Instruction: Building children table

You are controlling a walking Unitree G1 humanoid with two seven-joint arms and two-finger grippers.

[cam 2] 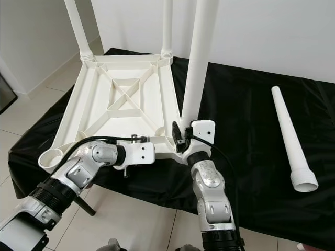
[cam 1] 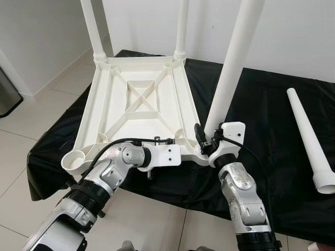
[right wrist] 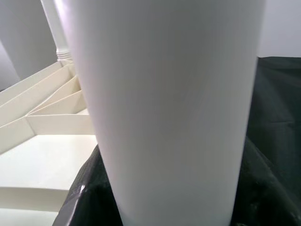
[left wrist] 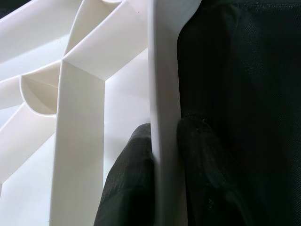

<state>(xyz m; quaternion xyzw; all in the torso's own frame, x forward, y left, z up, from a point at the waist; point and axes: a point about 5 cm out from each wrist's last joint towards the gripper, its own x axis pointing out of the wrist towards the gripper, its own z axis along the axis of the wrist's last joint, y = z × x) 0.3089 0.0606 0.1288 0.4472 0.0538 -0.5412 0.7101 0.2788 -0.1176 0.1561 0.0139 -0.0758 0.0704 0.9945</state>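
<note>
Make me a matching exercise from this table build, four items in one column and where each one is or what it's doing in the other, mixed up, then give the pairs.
Column one:
1. left pincer
2. right pincer
3. loose leg
4. empty socket

Column two:
A. lying on the black cloth, to the robot's right
B. near-left corner of the upturned tabletop
C. clamped on the tabletop's near rim
D. at the base of the upright leg at the near-right corner

Pairs: 1-C, 2-D, 3-A, 4-B

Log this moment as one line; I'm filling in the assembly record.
stage: third leg at near-right socket | left pincer: clamps tabletop rim | right pincer: on leg base | legs standing: two far | spare leg: on cloth
</note>
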